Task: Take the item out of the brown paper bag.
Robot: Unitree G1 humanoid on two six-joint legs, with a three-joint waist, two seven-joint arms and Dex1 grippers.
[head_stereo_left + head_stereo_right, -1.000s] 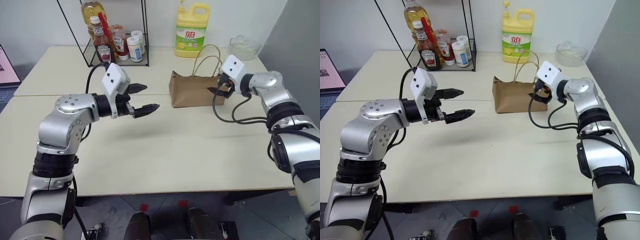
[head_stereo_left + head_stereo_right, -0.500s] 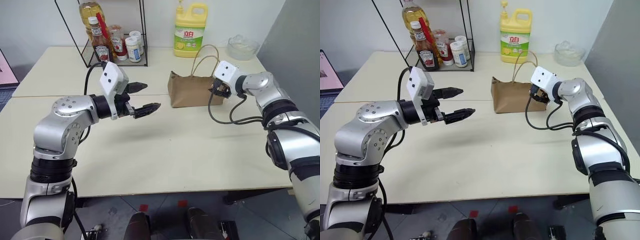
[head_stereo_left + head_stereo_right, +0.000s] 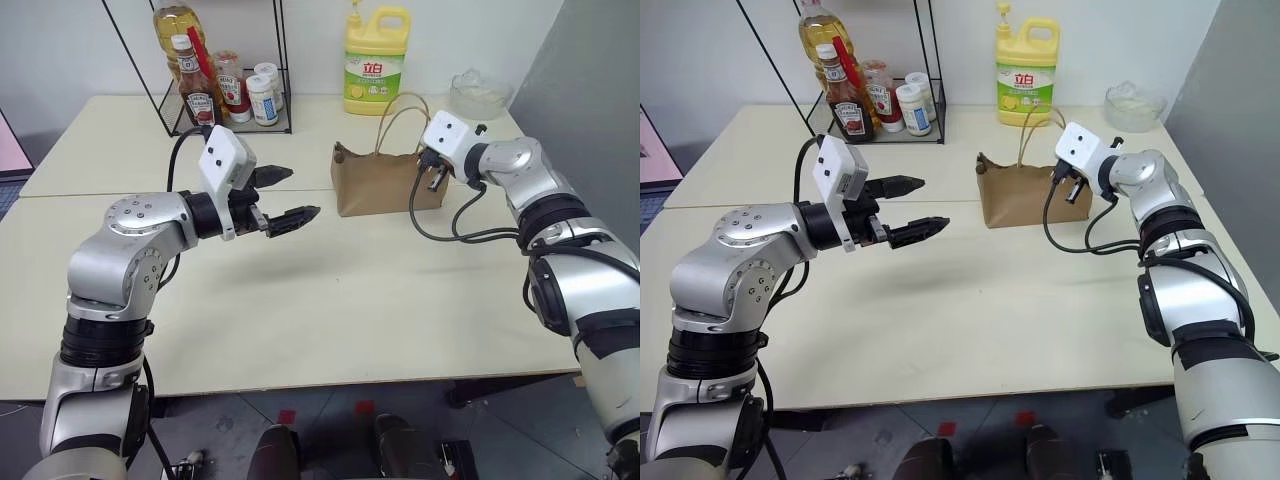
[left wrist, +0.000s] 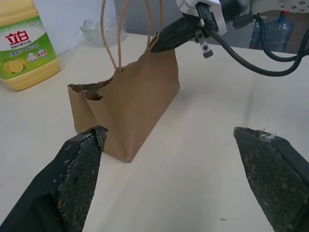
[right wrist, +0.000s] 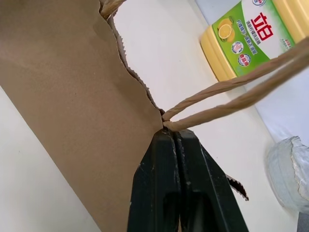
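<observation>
Cream laminate surface point(image 3: 330, 300) takes up most of the scene, with a black wire rack point(image 3: 225, 65) of sauce bottles up at about 11 o'clock and a yellow detergent jug point(image 3: 376, 58) at 12. The brown paper bag point(image 3: 385, 182) stands upright just past centre, around 1 o'clock, twine handles looped up, top edge torn ragged. The soda bottle itself can't be made out, the bag's walls hide whatever's inside. Right pincer point(image 5: 179, 142) is clamped fully closed on the bag's top rim, right at the base of a handle. Left pincer point(image 3: 284, 198) hangs in the air at roughly 10 o'clock, well apart from the bag, fingers spread wide, holding nothing.
</observation>
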